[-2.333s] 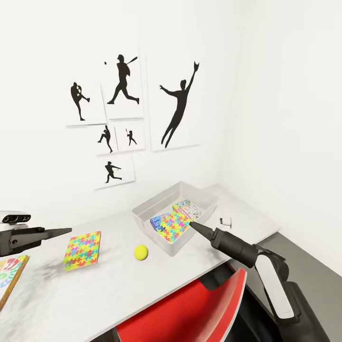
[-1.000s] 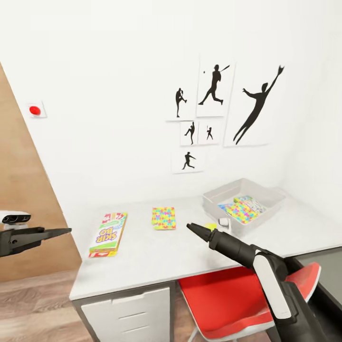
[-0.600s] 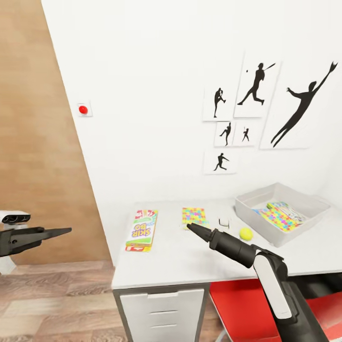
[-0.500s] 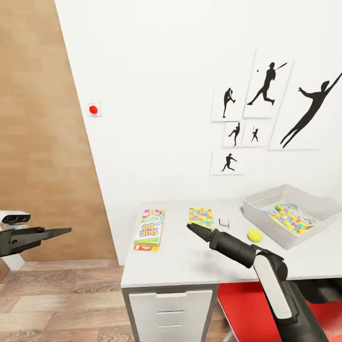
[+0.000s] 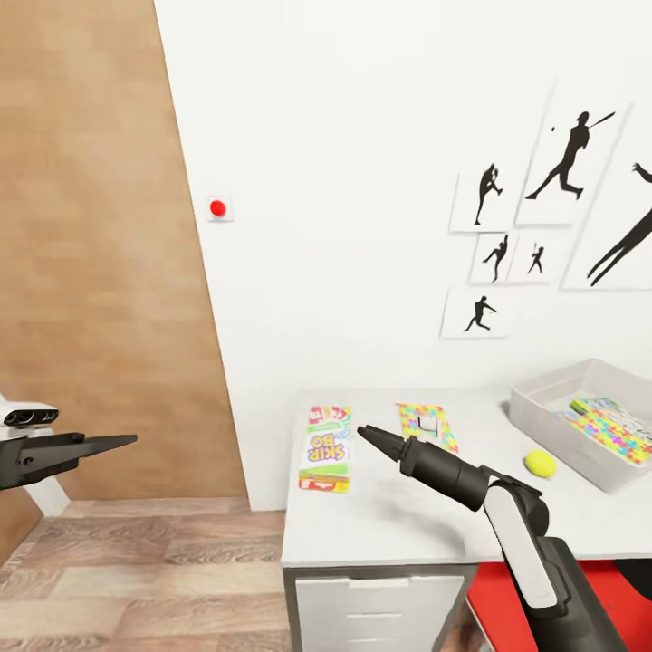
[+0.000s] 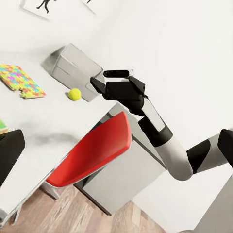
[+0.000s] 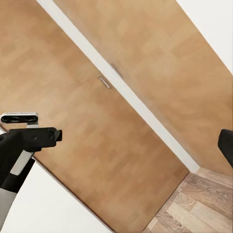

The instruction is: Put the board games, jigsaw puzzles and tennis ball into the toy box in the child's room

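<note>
In the head view a green Skip-Bo board game [image 5: 326, 450] lies flat near the table's left end. A colourful jigsaw puzzle [image 5: 426, 426] lies beside it, and a yellow tennis ball [image 5: 541, 464] rests further right. The grey toy box [image 5: 554, 409] stands at the table's right end with a colourful puzzle [image 5: 611, 427] and another flat box inside. My right gripper [image 5: 364, 432] hovers empty above the table between the board game and the puzzle, jaws apart. My left gripper [image 5: 127, 441] hangs open over the floor, well left of the table. The bed is out of view.
A wooden wall panel [image 5: 100, 254] and wood floor [image 5: 136, 580] lie left of the white table [image 5: 389, 516]. White drawers [image 5: 371, 611] sit under it. A red chair [image 6: 92, 150] is tucked at the table. A red button [image 5: 217, 208] and silhouette posters [image 5: 543, 208] are on the wall.
The head view has swung left, so table, toy box and posters slide right and the wooden wall comes in. Both arms keep the same pose. The toys have not moved.
</note>
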You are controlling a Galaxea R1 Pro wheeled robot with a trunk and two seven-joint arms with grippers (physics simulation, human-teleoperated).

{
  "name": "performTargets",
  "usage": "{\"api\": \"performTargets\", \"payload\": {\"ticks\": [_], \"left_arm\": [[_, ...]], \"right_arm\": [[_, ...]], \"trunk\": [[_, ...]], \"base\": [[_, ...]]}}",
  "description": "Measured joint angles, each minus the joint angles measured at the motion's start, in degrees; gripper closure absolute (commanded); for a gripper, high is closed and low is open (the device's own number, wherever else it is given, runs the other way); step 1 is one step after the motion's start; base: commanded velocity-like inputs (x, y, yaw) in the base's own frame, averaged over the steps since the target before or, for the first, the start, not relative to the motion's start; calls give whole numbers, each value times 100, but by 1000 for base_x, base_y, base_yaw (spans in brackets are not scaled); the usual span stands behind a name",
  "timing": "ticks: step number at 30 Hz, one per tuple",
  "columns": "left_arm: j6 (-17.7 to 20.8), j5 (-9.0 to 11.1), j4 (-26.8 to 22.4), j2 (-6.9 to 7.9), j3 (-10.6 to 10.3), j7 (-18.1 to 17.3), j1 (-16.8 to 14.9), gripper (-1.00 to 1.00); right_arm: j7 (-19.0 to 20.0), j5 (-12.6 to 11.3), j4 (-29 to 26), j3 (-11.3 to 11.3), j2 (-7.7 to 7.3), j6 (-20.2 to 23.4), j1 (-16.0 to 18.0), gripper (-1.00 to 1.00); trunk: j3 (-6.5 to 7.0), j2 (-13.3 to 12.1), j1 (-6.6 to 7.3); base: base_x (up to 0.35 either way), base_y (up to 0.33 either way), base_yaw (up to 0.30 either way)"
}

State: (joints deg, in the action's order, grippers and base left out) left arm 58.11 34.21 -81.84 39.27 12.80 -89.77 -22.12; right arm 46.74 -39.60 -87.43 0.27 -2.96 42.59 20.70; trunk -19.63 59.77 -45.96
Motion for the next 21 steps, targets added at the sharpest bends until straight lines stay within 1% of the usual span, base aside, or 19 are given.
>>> {"api": "performTargets", "payload": {"ticks": [6,9,14,21], "left_arm": [[0,-2,1,-1,0,-1,-1,-100],[-4,-2,2,-1,0,-1,-1,-100],[-8,-1,3,-1,0,-2,0,-100],[-9,0,8,0,3,-2,1,-100]], "right_arm": [[8,-3,10,-11,-4,6,-1,-100],[13,-3,8,-15,-3,7,-1,-100],[13,-3,6,-18,-1,9,0,-100],[18,-3,0,-18,-2,9,0,-100]], "trunk": [[-43,0,0],[-66,0,0],[-92,0,-1],[-100,1,-1]], "base": [[223,268,-86],[238,178,-150],[133,66,-94],[107,41,-19]]}}
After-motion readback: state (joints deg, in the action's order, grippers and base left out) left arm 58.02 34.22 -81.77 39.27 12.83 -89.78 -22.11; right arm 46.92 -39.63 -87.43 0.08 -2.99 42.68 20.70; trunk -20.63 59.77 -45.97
